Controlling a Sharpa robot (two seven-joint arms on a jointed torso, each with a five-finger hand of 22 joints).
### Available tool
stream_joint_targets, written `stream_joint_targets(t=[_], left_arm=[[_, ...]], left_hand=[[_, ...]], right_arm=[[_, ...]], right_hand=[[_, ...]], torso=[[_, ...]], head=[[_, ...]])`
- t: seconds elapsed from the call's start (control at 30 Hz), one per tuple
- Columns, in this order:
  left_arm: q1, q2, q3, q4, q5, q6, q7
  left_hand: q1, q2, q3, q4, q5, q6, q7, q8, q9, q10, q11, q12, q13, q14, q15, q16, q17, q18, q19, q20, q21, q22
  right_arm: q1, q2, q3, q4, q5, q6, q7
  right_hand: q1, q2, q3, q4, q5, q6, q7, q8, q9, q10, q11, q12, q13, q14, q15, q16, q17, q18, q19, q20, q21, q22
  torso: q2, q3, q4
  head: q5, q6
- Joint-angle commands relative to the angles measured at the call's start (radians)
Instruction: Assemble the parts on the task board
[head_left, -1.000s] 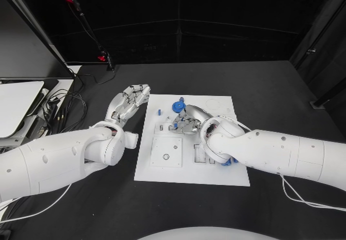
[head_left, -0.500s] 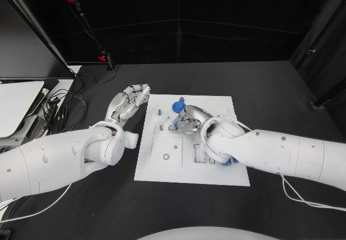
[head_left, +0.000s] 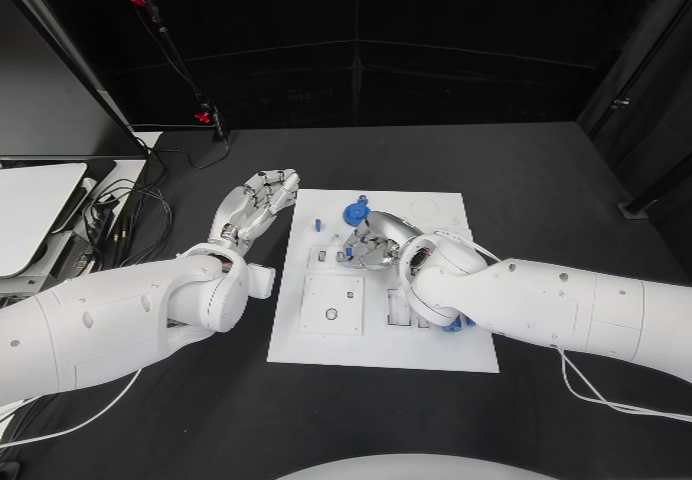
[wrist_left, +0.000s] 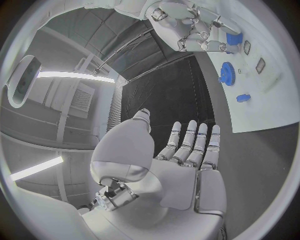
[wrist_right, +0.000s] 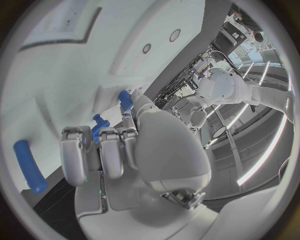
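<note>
The task board (head_left: 378, 345), a white plate, lies in the middle of the black table (head_left: 577, 180) and serves as the landmark here. Off the board's left edge, near its far corner, the left hand (head_left: 260, 205) hovers over bare table with its fingers straight and spread, holding nothing; the left wrist view shows the flat palm (wrist_left: 184, 172) empty and pointed away from the wrist.

On the board itself, toward the far edge, a blue gear (head_left: 353, 213) lies flat, with a small blue peg (head_left: 364, 198) just beyond it at the rim. The left wrist view shows the same gear (wrist_left: 226, 73) and peg (wrist_left: 243, 98) on the white surface.

Just nearer than the gear, over the board's upper middle, the right hand (head_left: 378, 243) is pressed down among the recessed slots, its fingers curled in tight. The right wrist view shows the fingers (wrist_right: 100, 150) bunched together with a small blue part (wrist_right: 98, 125) just at their tips and another blue piece (wrist_right: 125, 100) by the thumb; whether either is truly pinched I cannot tell, since the fingers hide the contact. A blue rod (wrist_right: 29, 166) lies loose on the board beside the hand.

By the board's right side, a blue piece (head_left: 456, 324) peeks out from under the right forearm.
</note>
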Motion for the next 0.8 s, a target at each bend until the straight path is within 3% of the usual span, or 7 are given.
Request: stream_joint_targets(t=[0.03,0.2,0.63,0.8], left_arm=[[0.001,0.000,0.001,0.002,-0.006,0.003,0.206],[0.001,0.000,0.001,0.001,-0.006,0.003,0.205],[0.001,0.001,0.000,-0.002,-0.006,0.005,0.203],[0.001,0.001,0.000,-0.003,-0.006,0.006,0.203]], left_hand=[[0.009,-0.001,-0.005,0.001,0.003,0.008,0.160,-0.006,0.000,0.006,-0.001,0.004,0.000,0.007,0.003,0.006,0.002,0.001,0.000,-0.001,0.005,0.001],[0.009,-0.001,-0.005,0.001,0.003,0.008,0.160,-0.006,0.000,0.006,-0.001,0.004,0.000,0.007,0.003,0.006,0.002,0.001,0.000,-0.001,0.005,0.001],[0.009,-0.001,-0.005,0.001,0.003,0.008,0.160,-0.006,0.000,0.006,-0.001,0.004,0.000,0.007,0.003,0.006,0.002,0.001,0.000,-0.001,0.005,0.001],[0.009,-0.001,-0.005,0.001,0.003,0.008,0.160,-0.006,0.000,0.006,-0.001,0.004,0.000,0.007,0.003,0.006,0.002,0.001,0.000,-0.001,0.005,0.001]], right_arm=[[0.001,-0.001,0.000,0.001,-0.004,-0.003,0.004],[0.001,-0.001,0.000,0.002,-0.010,-0.010,0.007],[0.001,-0.003,0.000,0.006,-0.014,-0.015,0.012],[0.001,-0.003,0.000,0.007,-0.017,-0.034,0.024]], right_hand=[[-0.014,-0.011,-0.005,-0.005,-0.017,-0.035,0.009,-0.016,-0.006,0.104,0.012,0.003,0.263,0.105,0.011,0.002,0.263,-0.007,0.105,0.013,0.003,0.263],[-0.027,-0.033,-0.017,-0.002,-0.045,-0.079,0.017,-0.016,-0.006,0.104,0.020,0.003,0.263,0.105,0.020,0.002,0.263,-0.007,0.105,0.021,0.003,0.263],[-0.035,-0.047,-0.024,0.002,-0.058,-0.087,0.020,-0.013,-0.004,0.104,0.023,0.003,0.263,0.105,0.023,0.002,0.263,-0.007,0.105,0.025,0.003,0.263],[-0.048,-0.072,-0.033,0.015,-0.081,-0.110,0.021,-0.015,-0.005,0.104,0.024,0.003,0.263,0.105,0.025,0.002,0.263,-0.007,0.105,0.029,0.003,0.263]], torso=[[0.001,0.0007,0.0011],[0.000,0.0007,0.0001],[0.000,0.0001,-0.0003],[0.000,0.0002,0.0002]], head=[[-0.004,0.001],[-0.003,0.000],[-0.005,-0.003],[-0.006,-0.003]])
